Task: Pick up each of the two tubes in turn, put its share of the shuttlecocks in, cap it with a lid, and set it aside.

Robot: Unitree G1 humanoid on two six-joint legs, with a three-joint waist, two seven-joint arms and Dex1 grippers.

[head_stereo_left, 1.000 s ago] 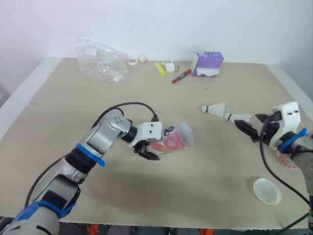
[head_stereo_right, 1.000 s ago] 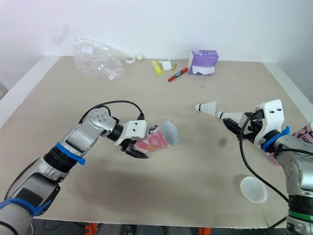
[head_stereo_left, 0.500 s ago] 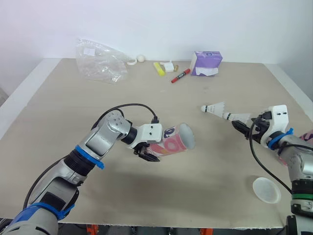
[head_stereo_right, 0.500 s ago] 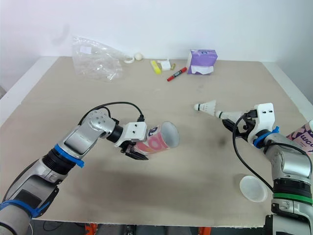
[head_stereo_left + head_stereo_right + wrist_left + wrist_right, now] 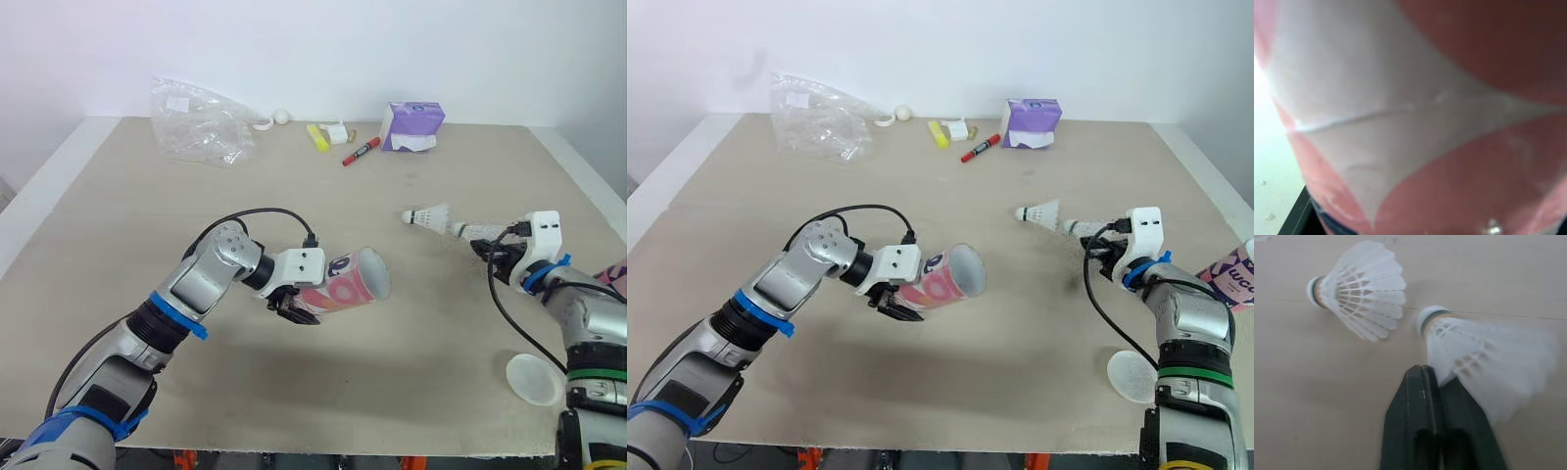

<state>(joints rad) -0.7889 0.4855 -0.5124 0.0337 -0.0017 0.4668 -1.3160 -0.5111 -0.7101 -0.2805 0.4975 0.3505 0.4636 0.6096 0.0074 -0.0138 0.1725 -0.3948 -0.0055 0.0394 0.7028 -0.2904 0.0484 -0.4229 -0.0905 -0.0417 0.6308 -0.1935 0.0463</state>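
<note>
Two black fingers of the left end effector [image 5: 294, 305] are being clamped on a pink tube [image 5: 345, 284], which is being held on its side above the middle of the tabletop [image 5: 127, 225]. The right end effector [image 5: 1423, 369] is being closed on the nearer shuttlecock [image 5: 1484, 362], its feather skirt between the fingertips; another shuttlecock [image 5: 1359, 293] is being seen just beyond.

Both head eyes overlook the table [image 5: 441, 323]; wrist cameras sit close, left seemingly against the tube [image 5: 1410, 122].
</note>
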